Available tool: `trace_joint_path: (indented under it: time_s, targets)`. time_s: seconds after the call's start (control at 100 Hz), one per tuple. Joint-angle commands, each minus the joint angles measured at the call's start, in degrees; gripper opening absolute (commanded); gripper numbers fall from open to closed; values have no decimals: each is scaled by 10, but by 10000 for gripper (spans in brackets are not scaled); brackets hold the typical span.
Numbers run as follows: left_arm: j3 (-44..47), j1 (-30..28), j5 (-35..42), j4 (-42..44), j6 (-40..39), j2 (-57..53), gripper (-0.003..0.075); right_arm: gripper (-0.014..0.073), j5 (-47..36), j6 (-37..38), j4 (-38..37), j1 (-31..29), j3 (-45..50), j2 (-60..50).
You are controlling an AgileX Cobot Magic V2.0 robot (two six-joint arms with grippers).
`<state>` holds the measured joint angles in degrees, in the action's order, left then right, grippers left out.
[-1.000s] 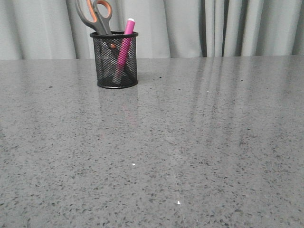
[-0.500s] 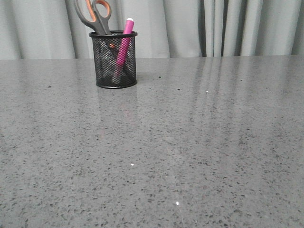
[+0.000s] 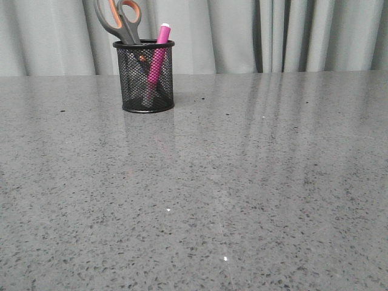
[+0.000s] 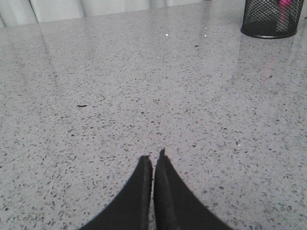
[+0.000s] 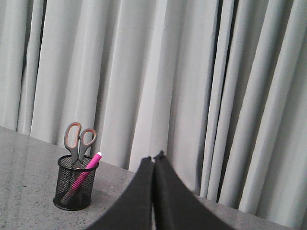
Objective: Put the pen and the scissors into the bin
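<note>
Nothing on the desk (image 3: 242, 182) has truly moved; the whole front view has only drifted slightly leftward since a second ago. At the upper left of that view the bin (image 3: 144, 91) stands upright, with the pen (image 3: 157, 60) leaning inside and the scissors (image 3: 119, 21) set handles-up. No brand or writing is readable. Left hand (image 4: 153, 160) and right hand (image 5: 153, 158) each show fingers pressed together, holding nothing.

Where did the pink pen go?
In the front view the pen stands tilted inside the black mesh bin, far left on the table, next to the scissors.
</note>
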<state>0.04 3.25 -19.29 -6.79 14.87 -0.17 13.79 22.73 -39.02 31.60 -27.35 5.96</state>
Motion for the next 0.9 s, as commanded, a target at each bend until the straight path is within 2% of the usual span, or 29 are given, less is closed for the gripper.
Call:
trace_joint_path:
  time_s: [0.0, 0.13, 0.27, 0.44, 0.5, 0.55, 0.67, 0.72, 0.89]
  targets:
    - [26, -2, 26, 0, -7, -18, -19, -69, -5, 1, -7, -7, -12, 8]
    - [26, -2, 26, 0, -7, -18, -19, -69, 28, 1, -7, -16, -9, 8]
    - [26, -2, 26, 0, -7, -18, -19, -69, 25, 1, -7, -19, 20, 8]
    - [26, -2, 26, 0, -7, -18, -19, -69, -32, 1, -4, -19, 69, 8]
    - [26, -2, 26, 0, -7, -18, -19, -69, -39, -9, 42, -29, 88, 8]
    - [26, -2, 26, 0, -7, -18, -19, -69, -38, -48, 103, -47, 109, 8]
    - [26, -2, 26, 0, -7, -18, -19, -69, -37, -199, 266, -124, 153, 8]
    - [26, -2, 26, 0, -7, -18, -19, -69, -38, -234, 322, -165, 174, 8]
    - [26, -2, 26, 0, -7, -18, -19, -69, -41, -243, 364, -252, 227, 4]
